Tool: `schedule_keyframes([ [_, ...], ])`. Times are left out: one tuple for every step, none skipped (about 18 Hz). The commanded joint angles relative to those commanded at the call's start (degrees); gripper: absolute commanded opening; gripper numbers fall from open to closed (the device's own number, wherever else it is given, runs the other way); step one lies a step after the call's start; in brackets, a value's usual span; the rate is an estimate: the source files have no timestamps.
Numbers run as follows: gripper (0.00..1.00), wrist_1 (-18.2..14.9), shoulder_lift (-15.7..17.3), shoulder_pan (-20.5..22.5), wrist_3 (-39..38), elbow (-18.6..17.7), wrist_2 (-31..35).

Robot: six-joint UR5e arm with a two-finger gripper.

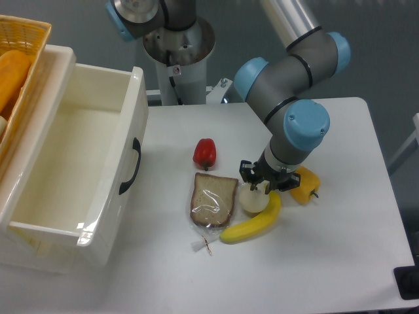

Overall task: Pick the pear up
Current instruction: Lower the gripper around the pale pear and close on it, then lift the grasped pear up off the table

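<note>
The pear (252, 200) is a small pale cream fruit lying on the white table between the wrapped bread slice and the banana's upper end. My gripper (260, 186) hangs right over it, pointing down, its dark fingers spread to either side of the pear's top. The jaws stand open with nothing gripped between them. The arm's blue wrist joint hides part of the gripper from above.
A yellow banana (254, 224) curves against the pear's right side. A yellow pepper (306, 186) lies just right of the gripper, a red pepper (205, 153) and bagged bread (213, 199) to the left. A large white bin (72, 163) stands at left.
</note>
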Motion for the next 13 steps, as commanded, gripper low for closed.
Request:
schedule_keyframes([
  [0.3,0.0,0.0,0.0,0.0,0.0,0.0],
  [0.2,0.0,0.0,0.0,0.0,0.0,0.0],
  [0.12,0.0,0.0,0.0,0.0,0.0,0.0],
  [0.08,0.0,0.09,0.0,0.0,0.0,0.09],
  [0.07,0.0,0.09,0.0,-0.09,0.17,0.09],
  [0.05,-0.09,0.26,0.09,-0.09,0.35,0.09],
  [0.05,-0.09,0.44,0.09,-0.09,0.53,0.09],
  [0.05,-0.09,0.53,0.17,0.0,0.79,0.17],
  [0.02,0.0,0.53,0.26,0.0,1.23,0.18],
  [0.0,-0.09,0.61,0.26,-0.09,1.93,0.35],
  [0.0,-0.09,0.62,0.35,-0.09,2.72,0.35],
  [0.0,-0.17,0.7,0.44,-0.17,3.33,0.44],
  [0.0,-0.18,0.79,0.53,-0.26,3.69,0.44],
])
